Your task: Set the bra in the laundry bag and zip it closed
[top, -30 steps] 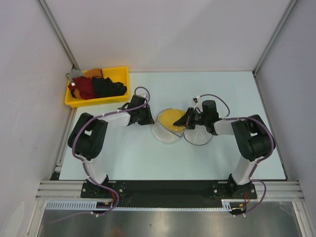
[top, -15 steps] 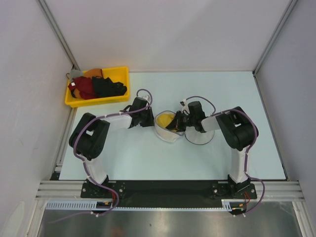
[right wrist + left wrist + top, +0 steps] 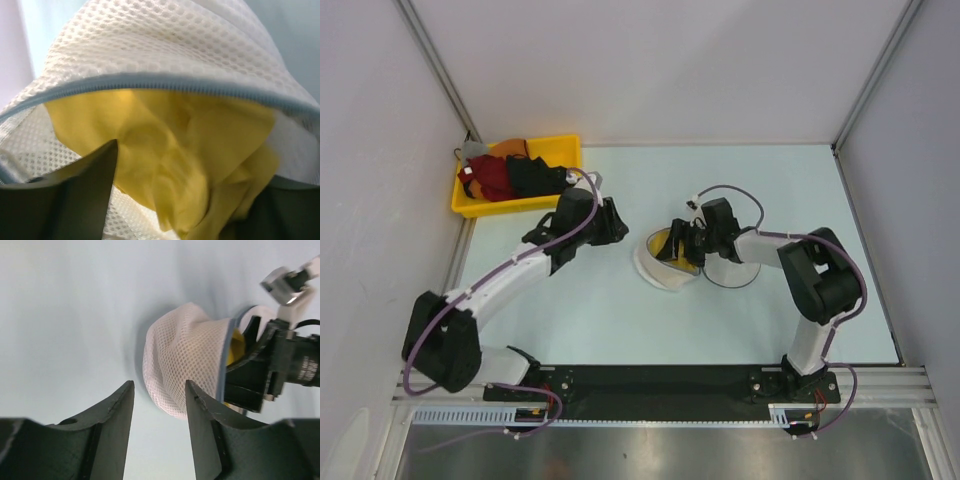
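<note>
The laundry bag (image 3: 658, 270) lies mid-table, its white mesh dome (image 3: 187, 352) tipped up and its zip rim (image 3: 165, 84) gaping. A second mesh half (image 3: 732, 274) lies flat to its right. The yellow bra (image 3: 666, 243) is bunched inside the dome (image 3: 200, 130). My right gripper (image 3: 684, 243) reaches into the bag's mouth, and in its wrist view the right gripper (image 3: 195, 175) is open with yellow fabric lying between its fingers. My left gripper (image 3: 611, 222) sits just left of the bag, apart from it. Its wrist view shows the left gripper (image 3: 159, 385) open and holding nothing.
A yellow plastic bin (image 3: 563, 150) with red, black and orange garments stands at the back left, close behind the left arm. Metal frame posts and white walls border the table on both sides.
The right gripper pushed left into the bag's mouth and opened. The left gripper opened and drew back a little from the bag, its arm stretching out. The mesh dome now sits slightly further right.
</note>
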Motion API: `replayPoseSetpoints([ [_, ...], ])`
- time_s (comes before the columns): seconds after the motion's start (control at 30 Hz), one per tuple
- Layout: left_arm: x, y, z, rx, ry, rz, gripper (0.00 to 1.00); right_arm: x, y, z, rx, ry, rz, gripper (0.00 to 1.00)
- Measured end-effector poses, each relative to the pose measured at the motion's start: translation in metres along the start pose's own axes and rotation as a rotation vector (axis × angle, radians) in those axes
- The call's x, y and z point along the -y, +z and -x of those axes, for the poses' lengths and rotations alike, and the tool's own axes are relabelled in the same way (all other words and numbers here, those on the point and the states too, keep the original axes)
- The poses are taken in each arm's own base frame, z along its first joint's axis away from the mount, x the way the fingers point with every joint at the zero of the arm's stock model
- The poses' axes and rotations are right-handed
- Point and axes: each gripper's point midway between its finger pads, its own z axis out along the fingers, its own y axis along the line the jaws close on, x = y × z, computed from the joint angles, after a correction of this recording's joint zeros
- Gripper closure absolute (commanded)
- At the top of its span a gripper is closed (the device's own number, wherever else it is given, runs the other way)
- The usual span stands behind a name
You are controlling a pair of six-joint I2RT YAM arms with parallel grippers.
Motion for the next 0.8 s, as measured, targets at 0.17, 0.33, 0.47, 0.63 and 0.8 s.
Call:
replayPoseSetpoints([
  [0.17,0.023,-0.043,0.024,0.104,0.036,-0.060,0.51,0.006,-0.023,0.006,0.020,-0.022,-0.157,0.08],
  [0.33,0.050,-0.061,0.013,0.099,0.078,-0.124,0.52,0.009,-0.045,0.015,0.051,-0.049,-0.253,0.00],
  [0.47,0.070,-0.064,0.000,0.062,0.114,-0.156,0.55,0.022,-0.055,0.013,0.047,-0.030,-0.327,0.00],
  [0.63,0.114,-0.059,0.011,0.056,0.159,-0.221,0.67,0.037,-0.095,0.026,0.118,0.018,-0.443,0.00],
  [0.8,0.163,-0.036,0.005,0.020,0.243,-0.275,0.74,0.053,-0.169,0.067,0.353,0.113,-0.529,0.01],
])
